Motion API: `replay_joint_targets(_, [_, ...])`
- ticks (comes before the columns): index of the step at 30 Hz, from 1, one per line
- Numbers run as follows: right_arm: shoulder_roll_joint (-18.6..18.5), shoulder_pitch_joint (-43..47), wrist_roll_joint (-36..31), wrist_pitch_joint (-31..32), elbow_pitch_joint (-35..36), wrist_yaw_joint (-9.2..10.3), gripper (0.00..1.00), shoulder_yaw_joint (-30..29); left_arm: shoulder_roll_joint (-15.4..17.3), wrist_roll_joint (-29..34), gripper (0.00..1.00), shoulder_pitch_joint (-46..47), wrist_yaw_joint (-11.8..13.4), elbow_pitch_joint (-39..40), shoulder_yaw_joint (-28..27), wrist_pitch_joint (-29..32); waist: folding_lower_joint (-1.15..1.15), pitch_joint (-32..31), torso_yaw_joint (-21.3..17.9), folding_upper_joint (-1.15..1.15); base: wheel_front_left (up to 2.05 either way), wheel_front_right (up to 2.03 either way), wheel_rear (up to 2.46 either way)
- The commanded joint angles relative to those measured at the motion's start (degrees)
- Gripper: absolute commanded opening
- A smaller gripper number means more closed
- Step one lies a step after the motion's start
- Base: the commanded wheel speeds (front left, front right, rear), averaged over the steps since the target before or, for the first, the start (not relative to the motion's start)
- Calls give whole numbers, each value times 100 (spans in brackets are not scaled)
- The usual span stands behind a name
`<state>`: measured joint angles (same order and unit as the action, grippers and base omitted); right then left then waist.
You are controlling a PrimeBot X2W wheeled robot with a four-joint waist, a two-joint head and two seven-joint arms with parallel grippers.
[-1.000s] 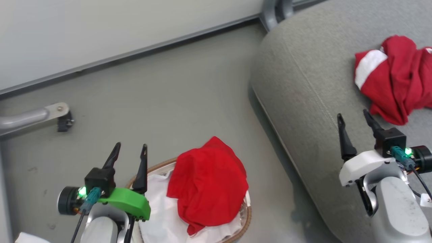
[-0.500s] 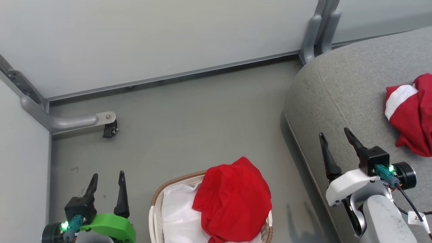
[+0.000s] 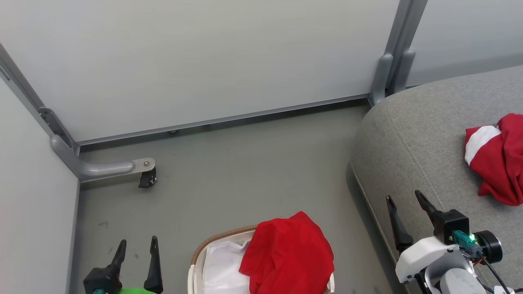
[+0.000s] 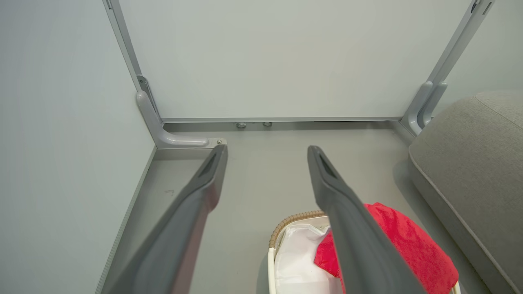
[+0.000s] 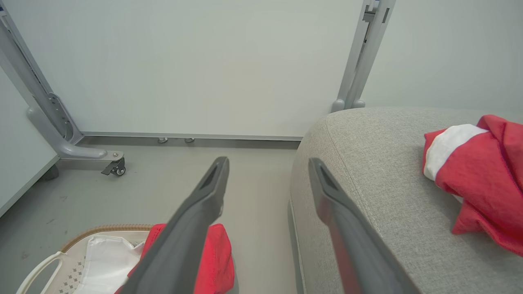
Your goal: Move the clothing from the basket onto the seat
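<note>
Where the head camera looks down, the left gripper [image 3: 138,245] sits at the near left above the grey floor [image 3: 245,175], its two fingers spread and holding nothing. The right gripper [image 3: 404,200] is at the near right over the rounded end of the seat [image 3: 416,134], fingers likewise apart and empty. Between them, at the near edge, the basket [image 3: 197,255] stands on the floor, its white liner [image 3: 222,267] showing on the left and a plain red garment [image 3: 290,253] heaped over its right side. A red-and-white garment [image 3: 496,163] lies crumpled on the seat at the right, well apart from the basket. Pale wall panels [image 3: 204,61] close the far side, with a castor foot [image 3: 147,179] at the left.

Along the left arm's fingers, which stand wide with bare floor between them, the basket lies low and to the right. The right finger crosses in front of the plain red garment. The seat's end curves in at the right edge.

Along the right arm's fingers, equally wide and empty, the left one passes in front of the plain red garment and the right one in front of the seat's edge. This view adds the basket's perforated cream wall and a looped handle at the lower left, and the white band on the red-and-white garment resting on the seat at the right.
</note>
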<state>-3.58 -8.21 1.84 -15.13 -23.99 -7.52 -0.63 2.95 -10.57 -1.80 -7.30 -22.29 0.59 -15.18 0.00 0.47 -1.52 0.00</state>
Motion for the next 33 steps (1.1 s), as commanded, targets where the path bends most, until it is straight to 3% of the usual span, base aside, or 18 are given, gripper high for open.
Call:
replay_joint_targets(1, [-31, 69, 36, -3, -8, 6, 100, 26, -2, -52, 100, -78, -23, 28, 47, 5, 0, 2, -30, 0, 0, 0, 0])
replay_joint_targets(10, [-29, -209, 43, -3, 81, 6, 100, 214, 0, -336, 100, 112, -29, -94, 529, 5, 0, 331, -299, 0, 0, 0, 0])
replay_joint_targets(17, [32, -836, 88, -3, 371, 6, 100, 513, 44, -551, 100, 709, -29, -348, 1035, 5, 0, 1228, -817, 0, 0, 0, 0])
replay_joint_targets(33, [66, -1971, 473, -3, 1329, 6, 100, 1086, 559, -1003, 100, 2512, -27, -1202, 2335, 5, 0, 3226, -1686, 0, 0, 0, 0])
